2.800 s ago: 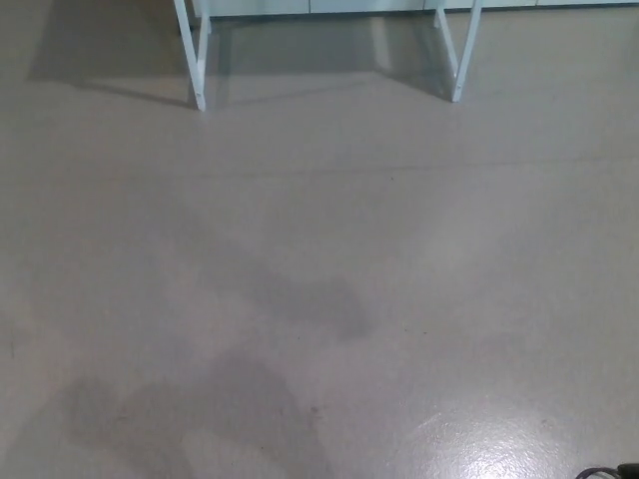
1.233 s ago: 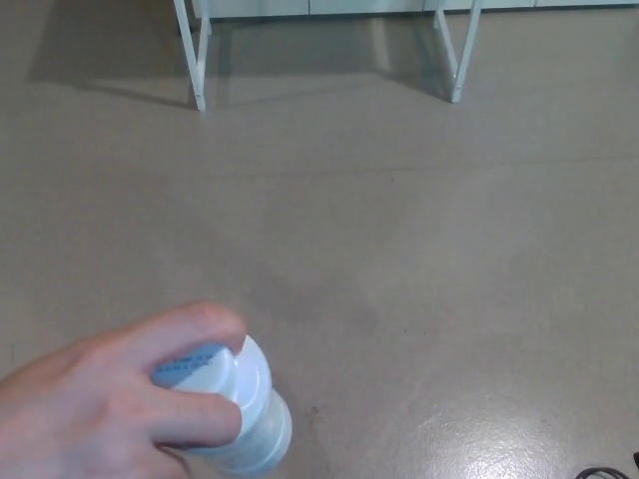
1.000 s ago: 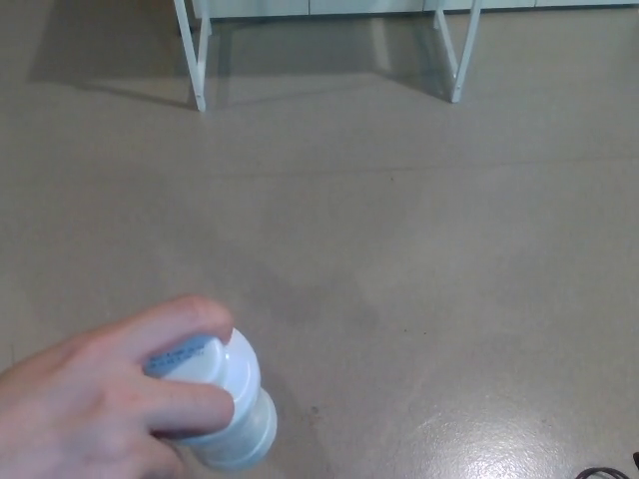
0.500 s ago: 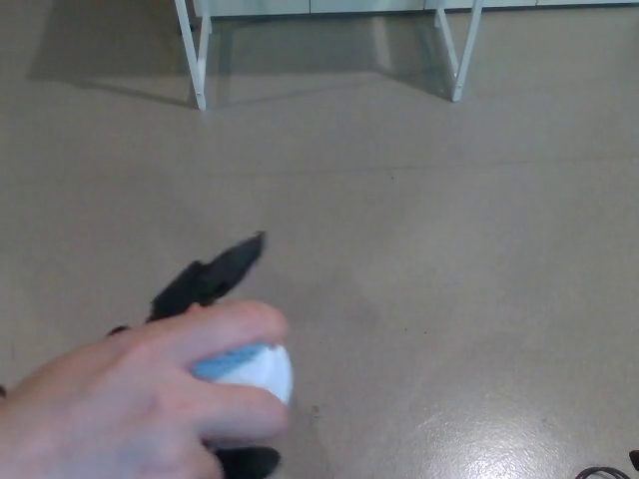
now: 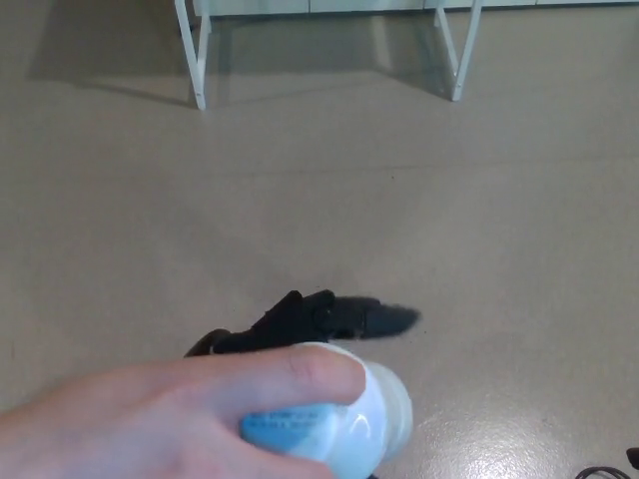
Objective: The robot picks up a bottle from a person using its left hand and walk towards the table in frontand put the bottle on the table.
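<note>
Hovering low in the picture, the robot's left hand (image 5: 321, 317) points its blurred black fingers (image 5: 387, 319) toward three o'clock, uncurled and holding nothing. At its six o'clock, just beside it, a white bottle (image 5: 374, 424) with a pale blue label is held out by a person's hand (image 5: 170, 419). This looks like the handover; next the fingers must wrap the bottle before the person lets go. White table legs (image 5: 200, 60) stand well apart at twelve o'clock.

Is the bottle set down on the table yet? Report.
No, the bottle is held in a person's hand above the floor, well short of the white table legs.
</note>
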Available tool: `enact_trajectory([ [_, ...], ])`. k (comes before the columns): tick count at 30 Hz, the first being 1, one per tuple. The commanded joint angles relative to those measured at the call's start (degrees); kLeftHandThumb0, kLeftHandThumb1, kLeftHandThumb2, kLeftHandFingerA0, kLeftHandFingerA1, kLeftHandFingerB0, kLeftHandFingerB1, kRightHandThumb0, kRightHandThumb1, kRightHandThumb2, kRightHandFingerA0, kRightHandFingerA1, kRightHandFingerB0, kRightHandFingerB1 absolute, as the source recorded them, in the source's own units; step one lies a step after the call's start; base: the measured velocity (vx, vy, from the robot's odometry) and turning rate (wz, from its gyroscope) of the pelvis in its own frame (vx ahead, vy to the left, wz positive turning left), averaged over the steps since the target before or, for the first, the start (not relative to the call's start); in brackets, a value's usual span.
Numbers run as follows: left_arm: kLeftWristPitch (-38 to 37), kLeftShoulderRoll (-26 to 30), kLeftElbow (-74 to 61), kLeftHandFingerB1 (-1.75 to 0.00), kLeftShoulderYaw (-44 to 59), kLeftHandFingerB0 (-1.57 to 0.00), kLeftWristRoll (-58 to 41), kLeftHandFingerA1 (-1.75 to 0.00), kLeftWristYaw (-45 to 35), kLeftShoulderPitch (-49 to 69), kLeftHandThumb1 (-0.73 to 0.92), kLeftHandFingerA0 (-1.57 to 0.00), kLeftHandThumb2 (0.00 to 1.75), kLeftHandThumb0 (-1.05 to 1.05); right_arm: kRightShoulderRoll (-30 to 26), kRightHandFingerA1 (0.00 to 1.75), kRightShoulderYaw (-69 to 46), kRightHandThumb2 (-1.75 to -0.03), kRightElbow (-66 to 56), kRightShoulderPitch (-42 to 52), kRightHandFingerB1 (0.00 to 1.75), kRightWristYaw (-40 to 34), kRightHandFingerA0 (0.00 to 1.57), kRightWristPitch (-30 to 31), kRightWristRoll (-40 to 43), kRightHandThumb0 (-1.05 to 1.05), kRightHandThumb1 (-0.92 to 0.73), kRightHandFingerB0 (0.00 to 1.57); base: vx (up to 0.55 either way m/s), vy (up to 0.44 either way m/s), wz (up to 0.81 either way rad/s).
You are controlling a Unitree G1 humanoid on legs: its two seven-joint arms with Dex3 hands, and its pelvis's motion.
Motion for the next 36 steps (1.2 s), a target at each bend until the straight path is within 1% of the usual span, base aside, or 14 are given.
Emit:
enact_trajectory([
  [1, 1.64, -2.85, 0.20, -1.21, -0.88, -0.72, 3.94, -1.31, 3.38, 1.21, 0.78, -1.05, 0.78, -0.17, -1.48, 0.38, 0.23, -0.58, 0.06, -0.69, 0.38, 0.82, 0.41, 1.55, -0.25, -0.51, -0.58, 0.49, 0.00, 0.000, 0.00],
  [3, 1.82, -3.12, 0.08, -1.20, -0.58, -0.69, 4.11, -1.33, 3.31, 1.92, 0.81, -1.01, 0.75, -0.16, -1.42, 0.39, 0.39, -0.58, -0.07, -0.77, 0.37, 0.84, 0.38, 2.12, -0.30, -0.52, -0.58, 0.50, 0.00, 0.000, 0.00],
  [4, 2.07, -3.32, 0.09, -1.20, -0.36, -0.69, 4.08, -1.35, 3.21, 1.46, 0.82, -0.99, 0.75, -0.16, -1.34, 0.48, 0.10, -0.79, -0.08, -1.30, 0.49, 1.30, 0.31, 2.45, 0.13, -0.57, -0.48, 0.44, 0.00, 0.000, 0.00],
  [5, 2.20, -3.49, 0.08, -1.20, -0.25, -0.69, 4.12, -1.35, 3.13, 1.28, 0.82, -0.99, 0.75, -0.16, -1.31, 0.48, -0.01, -0.79, -0.10, -1.53, 0.49, 1.50, 0.31, 2.62, 0.32, -0.57, -0.48, 0.44, 0.00, 0.000, 0.00],
  [6, 2.24, -3.60, 0.07, -1.17, -0.12, -0.69, 4.15, -1.36, 3.12, 1.39, 0.83, -0.99, 0.72, -0.18, -1.24, 0.39, -0.22, -0.57, 0.05, -1.67, 0.37, 1.66, 0.40, 2.67, 0.54, -0.53, -0.57, 0.52, 0.00, 0.000, 0.00],
  [11, 1.47, -3.77, 0.16, -1.14, 0.17, -0.69, 3.93, -1.33, 2.83, 1.84, 0.83, -1.00, 0.71, -0.17, -1.40, 0.41, 0.33, -0.59, 0.11, -1.67, 0.38, 1.69, 0.39, 2.71, -0.19, -0.52, -0.59, 0.50, 0.06, -0.031, -0.01],
  [12, 1.73, -3.86, -0.06, -1.13, 0.18, -0.70, 3.80, -1.35, 2.83, 2.07, 0.83, -0.98, 0.70, -0.17, -1.29, 0.49, -0.04, -0.80, 0.07, -1.63, 0.49, 2.12, 0.32, 2.62, 0.30, -0.56, -0.48, 0.44, 0.00, 0.000, 0.00],
  [13, 1.84, -3.93, -0.16, -1.13, 0.20, -0.70, 3.77, -1.35, 2.80, 2.18, 0.83, -0.98, 0.70, -0.17, -1.24, 0.49, -0.20, -0.80, 0.04, -1.62, 0.49, 2.32, 0.32, 2.58, 0.52, -0.56, -0.48, 0.44, -0.20, -0.005, 0.20],
  [14, 1.79, -3.98, -0.13, -1.14, 0.22, -0.70, 3.88, -1.35, 2.77, 2.26, 0.82, -0.98, 0.71, -0.17, -1.19, 0.38, -0.36, -0.59, 0.03, -1.66, 0.38, 2.49, 0.38, 2.87, 0.70, -0.51, -0.58, 0.51, -0.21, -0.008, 0.34],
  [19, 2.28, -4.50, -0.42, -1.15, 0.33, -0.72, 4.18, -1.33, 2.82, 3.12, 0.81, -1.00, 0.70, -0.19, -1.12, 0.40, -0.62, -0.59, -0.04, -1.62, 0.38, 3.04, 0.37, 3.34, 0.92, -0.54, -0.58, 0.52, -0.08, 0.023, 0.00],
  [20, 2.47, -4.47, -0.47, -1.15, 0.43, -0.71, 3.85, -1.33, 2.61, 3.19, 0.82, -1.00, 0.69, -0.18, -1.19, 0.50, -0.44, -0.81, 0.02, -1.61, 0.50, 3.04, 0.33, 3.33, 0.69, -0.58, -0.48, 0.45, 0.06, 0.146, -0.09],
  [22, 2.18, -4.49, -0.32, -1.15, 0.63, -0.71, 3.87, -1.33, 2.42, 3.25, 0.82, -0.99, 0.69, -0.18, -1.19, 0.50, -0.53, -0.80, 0.07, -1.67, 0.50, 3.23, 0.33, 3.42, 0.77, -0.58, -0.48, 0.44, 0.10, 0.197, -0.18],
  [23, 2.73, -4.43, -0.69, -1.16, 0.72, -0.71, 4.08, -1.35, 2.48, 3.33, 0.81, -0.97, 0.71, -0.18, -1.16, 0.39, -0.63, -0.58, 0.06, -1.66, 0.38, 3.44, 0.38, 3.45, 0.89, -0.53, -0.59, 0.51, 0.16, 0.285, -0.24],
  [36, 1.36, -4.85, 0.40, -1.11, 1.16, -0.74, 4.46, -1.23, 2.10, 2.15, 0.79, -1.05, 0.72, -0.14, -1.26, 0.36, -0.71, -0.60, 0.23, -2.39, 0.39, 4.80, 0.41, 4.11, 0.85, -0.57, -0.56, 0.51, 0.27, 0.066, 0.03],
])
